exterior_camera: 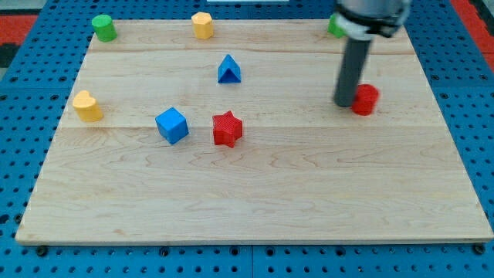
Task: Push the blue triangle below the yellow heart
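Stood on a pale wooden tabletop (255, 201) bordered by blue pegboard (23, 54). Carried no jaws at all, only a straight dark rod, so nothing released, clenched or grasped. Rested my tip (344, 104) at the view's right, just beside the red block (365, 100), at its nine o'clock, touching or nearly so; shape of that block hard to make out, perhaps rounded. Found the blue triangle (228, 69) above the board's centre, well apart from my tip, toward nine o'clock from it. Found the yellow heart (87, 106) near the left edge, at about eight o'clock from the triangle and well apart from it. Sat a blue cube (171, 125) and a red star (227, 129) near each other in the middle, the star at six o'clock from the triangle, the cube at about seven. Placed a yellow block (202, 25) at the top edge, at eleven o'clock from the triangle, and a green cylinder (103, 28) at the top left corner. Showed a second green block (335, 28) at the top right, mostly hidden behind the arm, shape not readable.
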`<act>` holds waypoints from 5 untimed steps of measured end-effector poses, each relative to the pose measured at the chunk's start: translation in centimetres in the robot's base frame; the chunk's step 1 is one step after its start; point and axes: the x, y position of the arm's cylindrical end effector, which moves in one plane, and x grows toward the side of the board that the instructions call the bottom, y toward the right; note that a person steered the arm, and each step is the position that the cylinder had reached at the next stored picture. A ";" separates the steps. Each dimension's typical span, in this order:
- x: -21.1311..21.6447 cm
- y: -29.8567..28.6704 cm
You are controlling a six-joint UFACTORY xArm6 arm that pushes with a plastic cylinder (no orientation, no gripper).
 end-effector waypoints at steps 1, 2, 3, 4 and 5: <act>0.6 -4.1; 0.9 -10.5; 0.9 -16.8; 0.9 -20.5; 0.9 -20.6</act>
